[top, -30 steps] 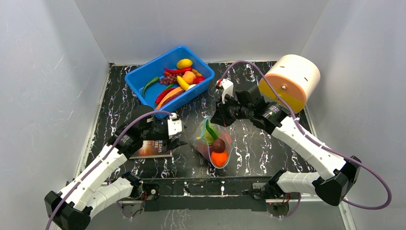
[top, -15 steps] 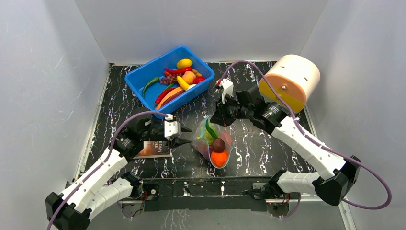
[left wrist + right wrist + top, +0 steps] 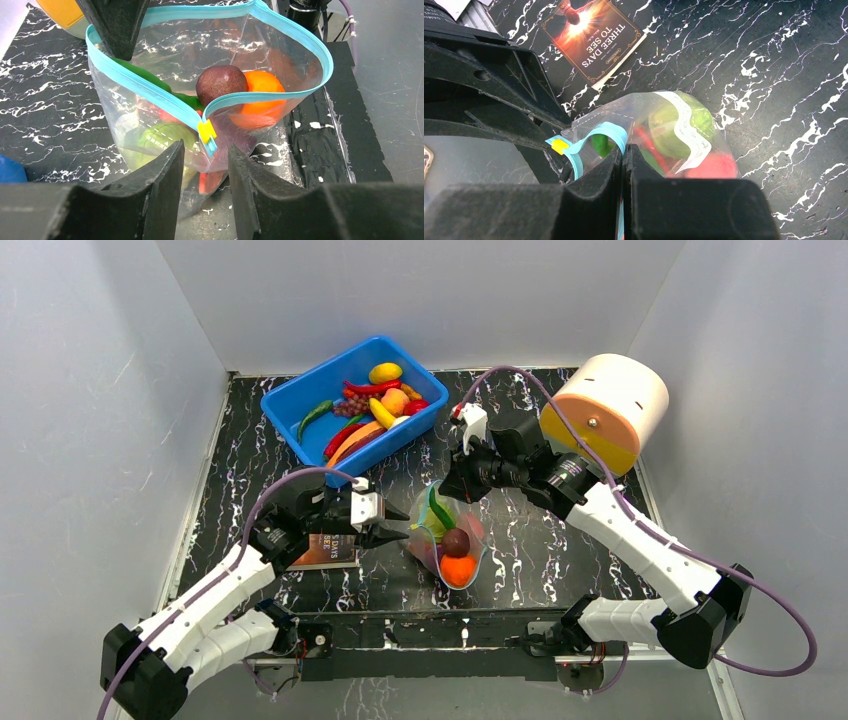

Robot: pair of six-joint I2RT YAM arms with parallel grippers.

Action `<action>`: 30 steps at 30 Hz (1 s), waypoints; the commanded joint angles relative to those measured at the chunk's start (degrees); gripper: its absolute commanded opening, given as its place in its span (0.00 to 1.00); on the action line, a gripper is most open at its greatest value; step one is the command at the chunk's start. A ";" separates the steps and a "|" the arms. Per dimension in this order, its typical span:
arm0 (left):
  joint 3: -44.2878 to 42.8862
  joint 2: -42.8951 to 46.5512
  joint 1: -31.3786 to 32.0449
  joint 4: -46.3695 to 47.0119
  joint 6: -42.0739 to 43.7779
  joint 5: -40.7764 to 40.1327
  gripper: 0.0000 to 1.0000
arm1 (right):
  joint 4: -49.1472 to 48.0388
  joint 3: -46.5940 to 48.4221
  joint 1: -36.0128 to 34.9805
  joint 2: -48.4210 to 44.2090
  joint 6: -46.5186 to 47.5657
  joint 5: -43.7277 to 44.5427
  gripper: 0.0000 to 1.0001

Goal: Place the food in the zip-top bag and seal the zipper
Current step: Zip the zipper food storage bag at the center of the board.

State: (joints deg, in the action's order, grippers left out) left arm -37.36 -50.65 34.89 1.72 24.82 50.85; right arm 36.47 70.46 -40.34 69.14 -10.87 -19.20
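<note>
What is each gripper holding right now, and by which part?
Right gripper pinches the zip-top bag by its zipper strip. Left gripper, open, holds nothing yet.

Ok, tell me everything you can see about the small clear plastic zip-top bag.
The clear, crinkly plastic pouch stands upright on the black marbled table, mouth open. A blue-green zipper strip rims the mouth, with a yellow slider at one end. Inside: an orange ball, a dark purple ball, green pieces. The right gripper is shut on the far rim; the left gripper, open, straddles the slider end.
</note>
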 commanded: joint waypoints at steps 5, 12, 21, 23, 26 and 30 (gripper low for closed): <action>0.94 -0.46 1.47 4.83 0.98 0.57 0.42 | -4.39 1.60 0.17 -0.21 -0.63 0.45 0.00; 1.11 -0.05 1.72 3.67 1.53 -0.69 0.29 | -4.68 1.64 0.18 0.25 -1.03 0.22 0.00; -0.24 0.08 1.70 2.13 1.36 -0.30 0.00 | -3.77 0.99 0.17 -1.05 -2.43 1.69 0.06; -0.65 0.33 1.75 2.14 0.85 0.22 0.00 | -3.19 1.53 0.23 -1.55 -1.36 1.73 0.17; -1.06 0.83 1.74 2.80 -0.48 0.71 0.00 | -4.16 1.89 0.13 -3.12 1.07 1.44 0.35; -1.50 1.66 1.74 4.61 -2.80 0.45 0.00 | -6.84 2.65 0.09 -5.74 4.58 2.62 0.47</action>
State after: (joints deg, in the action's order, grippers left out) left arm -36.42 -50.81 36.25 3.77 23.75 49.08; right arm 35.59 70.46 -40.34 67.59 -10.72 -17.78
